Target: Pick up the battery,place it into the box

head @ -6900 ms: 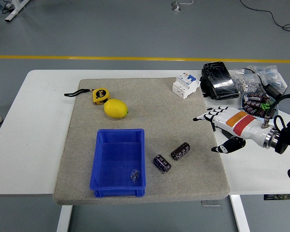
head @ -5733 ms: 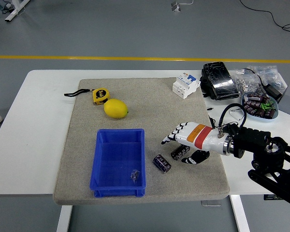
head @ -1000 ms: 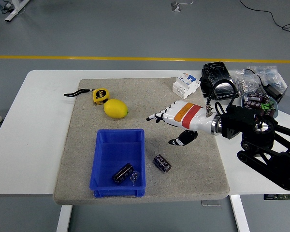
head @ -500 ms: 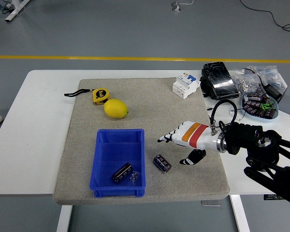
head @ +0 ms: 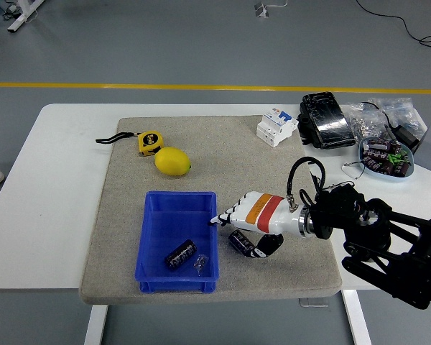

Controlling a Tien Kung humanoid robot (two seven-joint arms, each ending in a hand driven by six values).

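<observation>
The right robot hand (head: 246,228) reaches in from the right, low over the grey mat (head: 273,162), its white shell banded in orange and red. Its fingers (head: 226,215) stretch out almost straight toward the rim of the blue box (head: 144,237), while the black-tipped thumb (head: 268,245) curls beneath. Between thumb and fingers lies a battery on the mat (head: 241,242), a short dark cylinder with a shiny wrap. The thumb sits against its right end and the palm covers its upper side, but the fingers are not wrapped round it, so the hand is spread over the battery rather than closed on it; whether it bears any weight cannot be told.

A second battery in the box (head: 179,254) lies tilted on the floor of the plastic box, beside a small glinting object (head: 200,265) too small to identify.

The black forearm and its cable loop hide part of the mat's right edge, and the arm is cut off at the picture's right edge.

Farther back on the felt-like mat rest a smooth yellow lemon (head: 172,161), a yellow tape measure (head: 149,142) with a black strap, and a white blocky circuit breaker (head: 276,126). On the white tabletop (head: 50,187) at the right stand a black glossy pack (head: 325,120) and a bowl of small parts (head: 386,157).
</observation>
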